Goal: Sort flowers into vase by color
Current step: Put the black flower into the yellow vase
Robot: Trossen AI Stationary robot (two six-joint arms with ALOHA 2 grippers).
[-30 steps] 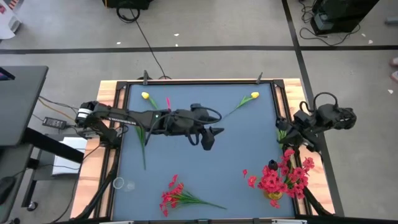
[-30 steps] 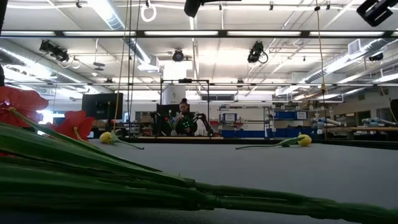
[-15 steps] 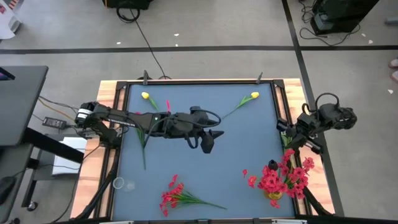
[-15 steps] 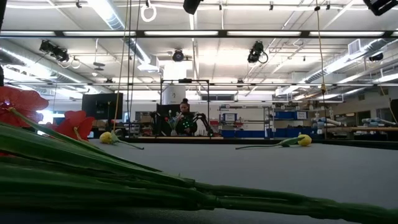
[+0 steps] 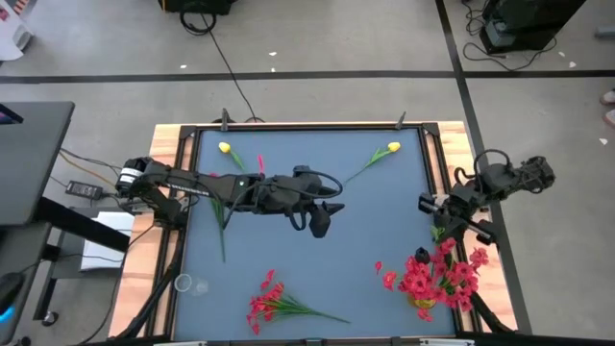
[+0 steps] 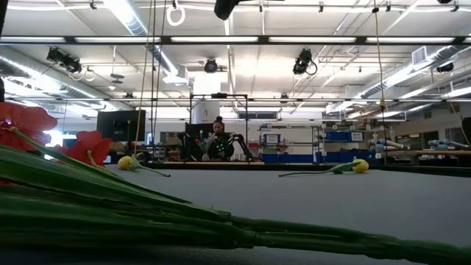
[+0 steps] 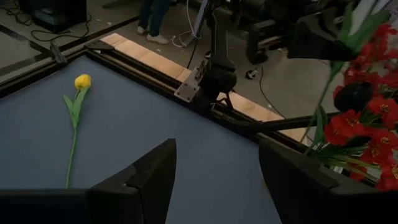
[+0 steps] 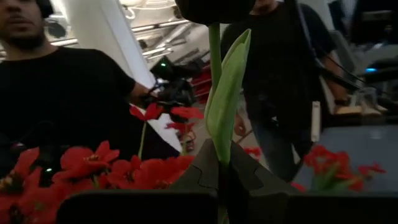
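Seen from above over the blue worktop (image 5: 365, 231): left pincer (image 5: 323, 219) hanging near the centre, fingers (image 7: 143, 180) parted and gripping nothing. Right pincer (image 5: 430, 204) at the worktop's right edge, clamped shut on a green stem (image 8: 214, 93) with a long leaf, the dark bud (image 8: 214, 9) at its tip mostly cut off by the wrist view's frame. Close by the right pincer, toward the near right corner of the worktop, a vase (image 5: 423, 304) almost wholly buried under red blossoms (image 5: 437, 274); only a sliver of yellowish base showing. Two yellow tulips flat on the worktop: one (image 5: 224, 148) by the far left corner, one (image 5: 393, 147) by the far right corner, the latter also visible past the left pincer's fingers. A pink-budded stem (image 5: 259, 160) beside the left-corner tulip, partly hidden under the left arm (image 5: 211, 183), as with another green stalk (image 5: 219, 226) running out from beneath it. A loose red bunch (image 5: 264, 300) on the worktop's near edge, left of centre; in the level view, its stalks fill the foreground, blurred. People in dark tops behind the worktop in the right wrist view, cropped; one distant seated figure (image 6: 218, 141) in the level view.
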